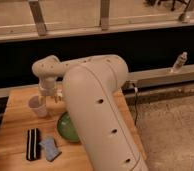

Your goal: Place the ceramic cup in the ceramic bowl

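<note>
The ceramic cup (38, 106) is small and pale and stands upright on the wooden table (15, 130) near its left side. The ceramic bowl (66, 127) is glossy green and sits to the right of the cup, partly hidden behind my large white arm. My gripper (46, 94) hangs from the wrist just above and right of the cup, close to its rim.
A black ribbed block (33, 143) and a blue-grey sponge (50, 148) lie near the table's front left. A dark wall with a ledge runs behind the table. A spray bottle (179, 62) stands on the ledge at the right. My arm covers the table's right half.
</note>
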